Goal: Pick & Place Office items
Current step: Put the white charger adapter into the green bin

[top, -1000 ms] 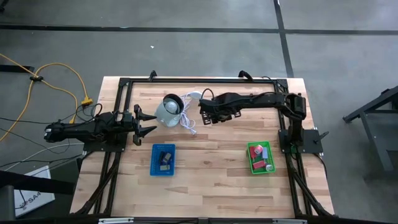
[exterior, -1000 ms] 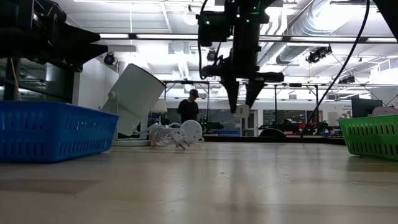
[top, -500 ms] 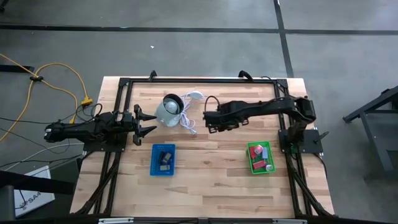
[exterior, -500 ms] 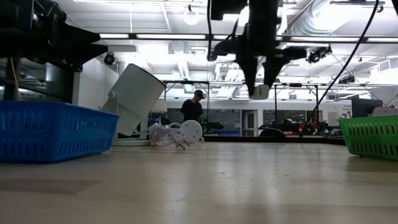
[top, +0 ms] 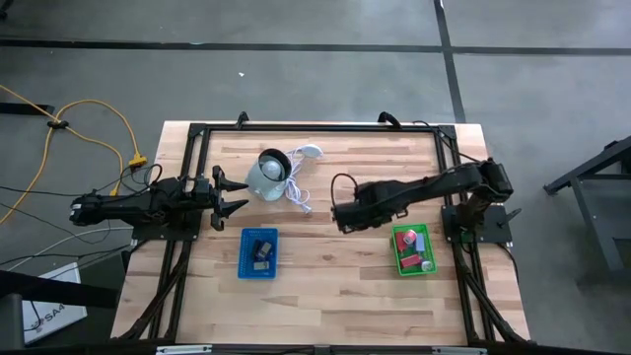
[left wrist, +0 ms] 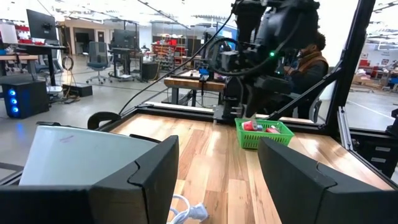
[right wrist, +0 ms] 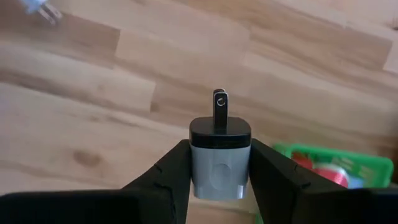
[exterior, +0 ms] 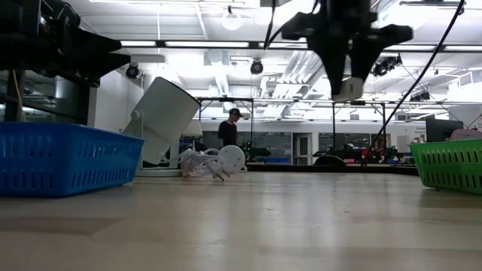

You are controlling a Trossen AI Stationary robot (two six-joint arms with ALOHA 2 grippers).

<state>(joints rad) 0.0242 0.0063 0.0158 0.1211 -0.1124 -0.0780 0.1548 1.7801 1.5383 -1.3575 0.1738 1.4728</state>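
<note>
My right gripper [top: 345, 212] hangs above the middle of the table, pointing down, shut on a small grey-white plug block [right wrist: 219, 165] with a black end and a metal prong [right wrist: 219, 107]. In the low view the block [exterior: 348, 90] hangs high over the wood. The green tray [top: 412, 249], to the gripper's right and nearer the front edge, holds red, pink and pale-blue pieces. The blue tray [top: 258, 253] holds a dark piece. My left gripper [top: 232, 194] waits open at the table's left side, level. My right gripper pinches the plug block by its two opposite grey sides [right wrist: 198, 167] between its two fingers [right wrist: 177, 171]. The fingers come from above, pointing down. The block is lifted clear of the table, upright, its grey-white body showing below the fingertips.
A grey-white round object [top: 266, 176] with a white cord [top: 299, 192] lies at the far middle-left, tilted on the table. A black frame [top: 315, 128] runs round the table. Bare wood lies between the two trays. A person [exterior: 230, 129] stands far off in the room.
My right gripper has carried the plug block up and toward the table's near-right, away from the round object and toward the green tray. It has stayed shut, still pointing down.
</note>
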